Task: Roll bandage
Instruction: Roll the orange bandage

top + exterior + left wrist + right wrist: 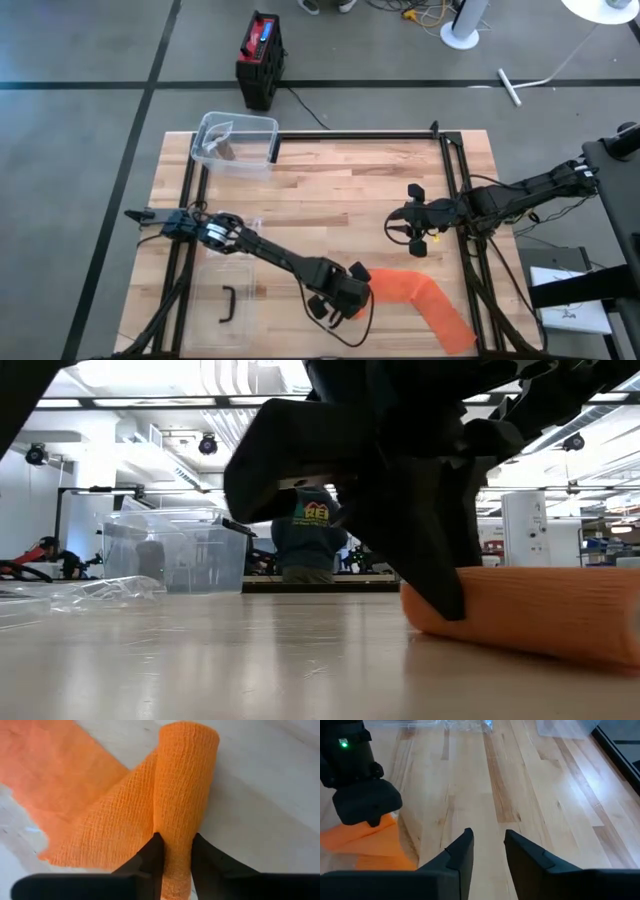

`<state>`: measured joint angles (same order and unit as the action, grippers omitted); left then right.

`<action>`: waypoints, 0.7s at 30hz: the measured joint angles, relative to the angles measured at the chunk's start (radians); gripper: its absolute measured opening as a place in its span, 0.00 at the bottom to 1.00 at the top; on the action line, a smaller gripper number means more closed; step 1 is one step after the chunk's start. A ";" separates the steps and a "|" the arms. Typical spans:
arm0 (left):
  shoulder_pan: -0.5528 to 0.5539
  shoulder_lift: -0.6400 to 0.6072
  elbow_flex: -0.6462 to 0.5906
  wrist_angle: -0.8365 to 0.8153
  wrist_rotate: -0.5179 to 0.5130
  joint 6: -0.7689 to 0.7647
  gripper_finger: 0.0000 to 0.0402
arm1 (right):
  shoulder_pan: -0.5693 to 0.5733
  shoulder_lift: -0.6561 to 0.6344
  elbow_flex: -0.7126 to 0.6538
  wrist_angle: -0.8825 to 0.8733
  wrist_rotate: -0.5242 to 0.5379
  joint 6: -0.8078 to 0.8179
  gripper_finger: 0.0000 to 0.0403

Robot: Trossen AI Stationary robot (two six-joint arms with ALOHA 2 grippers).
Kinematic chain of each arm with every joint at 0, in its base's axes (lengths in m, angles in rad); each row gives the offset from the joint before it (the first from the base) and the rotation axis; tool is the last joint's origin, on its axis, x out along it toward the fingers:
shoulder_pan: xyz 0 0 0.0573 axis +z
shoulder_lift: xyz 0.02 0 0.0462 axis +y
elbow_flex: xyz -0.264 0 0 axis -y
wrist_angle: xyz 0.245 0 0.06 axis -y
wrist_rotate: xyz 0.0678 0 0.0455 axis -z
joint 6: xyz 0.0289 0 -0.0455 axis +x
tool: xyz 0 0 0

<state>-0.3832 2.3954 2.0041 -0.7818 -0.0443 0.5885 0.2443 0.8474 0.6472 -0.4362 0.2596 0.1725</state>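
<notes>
An orange bandage [425, 300] lies on the wooden table near its front edge, partly rolled at its left end [182, 780], with the loose strip [450, 318] trailing toward the front right. My left gripper [175, 857] is shut on the rolled part. My right gripper [488, 845] is open and empty above the table's middle right [410, 232]. My left gripper pinches the near end of the bandage's rolled part [174, 840] between its two fingers. The fingers lie along the roll's axis, one on each side. The roll rests on the table, as the low view [520, 610] shows, with the loose strip [60, 775] flat beside it.
A clear plastic box [236, 143] stands at the table's far left. A clear lid with a black handle [229, 304] lies at the front left. A black frame [455, 180] runs along the table's edges. A person [308, 535] stands in the room beyond.
</notes>
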 joint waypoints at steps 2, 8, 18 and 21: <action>-0.006 -0.007 0.000 -0.044 0.001 0.026 0.16 | 0.000 0.000 0.000 0.000 0.000 0.000 0.25; -0.016 -0.038 -0.003 -0.222 0.017 0.134 0.16 | 0.000 0.000 0.000 0.000 0.000 0.000 0.22; 0.022 -0.143 -0.224 -0.290 -0.074 0.415 0.13 | 0.000 0.000 0.000 0.001 0.000 0.000 0.18; 0.041 -0.177 -0.308 -0.284 -0.095 0.534 0.13 | 0.000 0.000 0.000 0.000 0.000 0.000 0.16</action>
<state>-0.3425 2.2186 1.6965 -1.0660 -0.1392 1.1226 0.2441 0.8474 0.6468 -0.4361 0.2598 0.1724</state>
